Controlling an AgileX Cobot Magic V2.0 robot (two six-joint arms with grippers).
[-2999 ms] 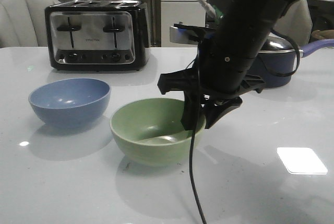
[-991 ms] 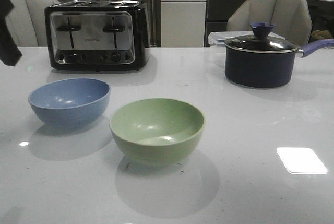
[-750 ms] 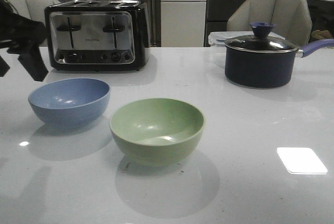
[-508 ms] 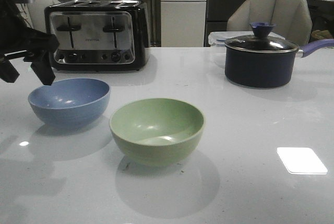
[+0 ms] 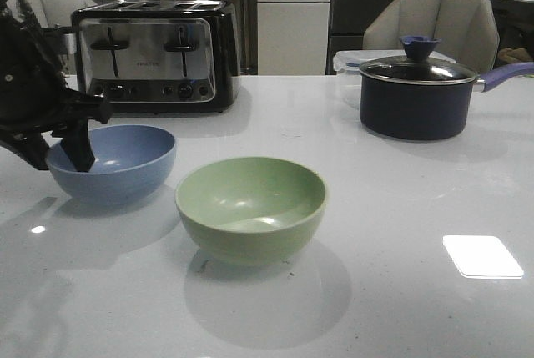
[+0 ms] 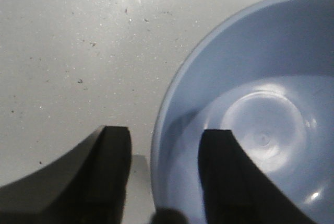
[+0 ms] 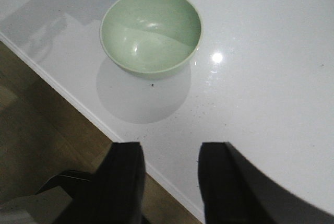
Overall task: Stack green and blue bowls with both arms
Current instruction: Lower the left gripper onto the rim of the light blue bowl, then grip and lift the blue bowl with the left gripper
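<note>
Since the earlier frames the right arm has left the green bowl [image 5: 250, 208] and gone from the front view, while the left arm has come in and lowered its fingers [image 5: 60, 154] onto the blue bowl [image 5: 113, 162]. They stand apart, straddling its 9 o'clock rim — one inside, one outside [image 6: 112, 177]. The right fingers [image 7: 169, 182] are also apart, high over the surface's [image 5: 400, 208] near edge. The green bowl sits at 4 o'clock from the blue, near but not touching.
</note>
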